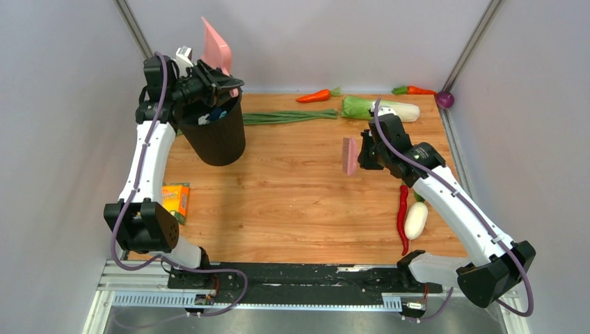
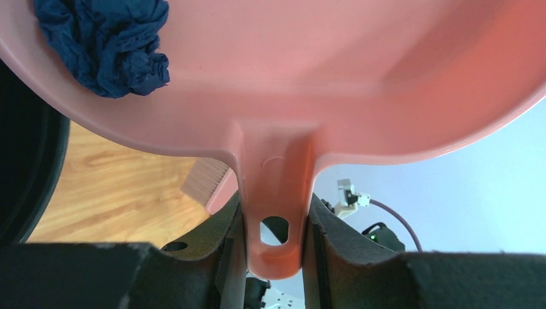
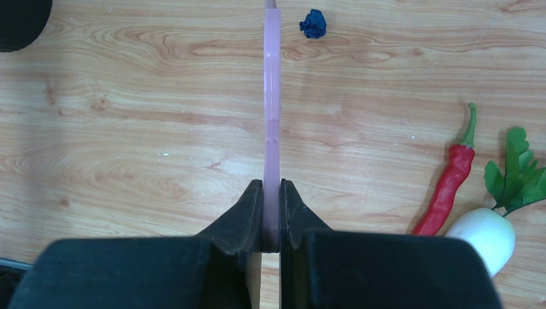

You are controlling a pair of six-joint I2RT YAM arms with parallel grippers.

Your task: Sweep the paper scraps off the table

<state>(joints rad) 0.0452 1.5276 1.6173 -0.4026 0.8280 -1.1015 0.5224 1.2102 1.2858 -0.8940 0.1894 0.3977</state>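
Bright even light, soft shadows, near fingers blurred

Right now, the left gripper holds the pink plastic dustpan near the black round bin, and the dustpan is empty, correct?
Not empty: the left wrist view shows crumpled navy-blue paper scraps in the pink plastic dustpan. The rest is right.

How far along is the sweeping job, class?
Done: blue bits show in the bin. In hand: the left pincer holds the dustpan tilted above it, one wad not yet out. Left: one scrap on the table, near the brush in the right pincer.
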